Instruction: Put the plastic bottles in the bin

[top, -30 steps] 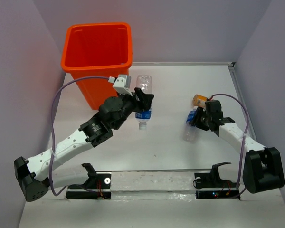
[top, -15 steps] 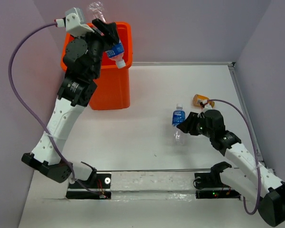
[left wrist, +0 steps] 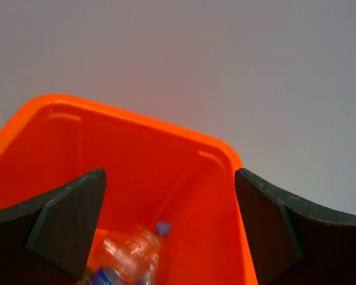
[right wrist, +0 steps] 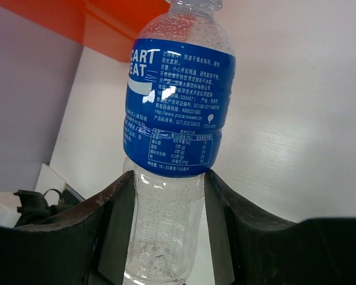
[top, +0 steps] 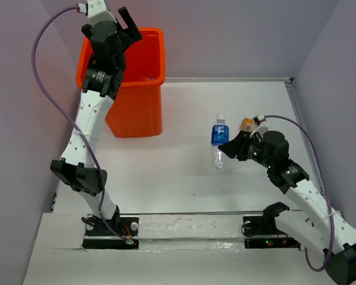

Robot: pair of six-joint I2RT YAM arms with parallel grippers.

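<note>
Your left tool (top: 123,22) is up high over the bin (top: 143,101), jaws spread wide, nothing between them. In the left wrist view it looks about level over the bin, with the dark fingers (left wrist: 68,222) apart on either side of the opening. A clear bottle (left wrist: 130,258) with a blue cap is inside the bin. It sits low in that view, crinkled, with a bit of blue label at the frame's bottom edge. Can't tell if it rests on the bin floor. The bin stands upright at the far left corner of the bench (top: 184,101), near the back wall.

Your right tool (top: 226,148) is closed on a blue-label bottle (top: 219,135), around the bench's middle, a little right of centre. That bottle is upright, cap up. In the right wrist view the two fingers (right wrist: 115,219) clamp it on the clear lower body, just under the label. Can't tell whether its base touches the bench.

An orange bottle (top: 247,124) lies just behind your right wrist, toward the right edge, partly hidden by the arm and well apart from the bin. A purple cable (top: 44,47) loops off the left arm's wrist.
</note>
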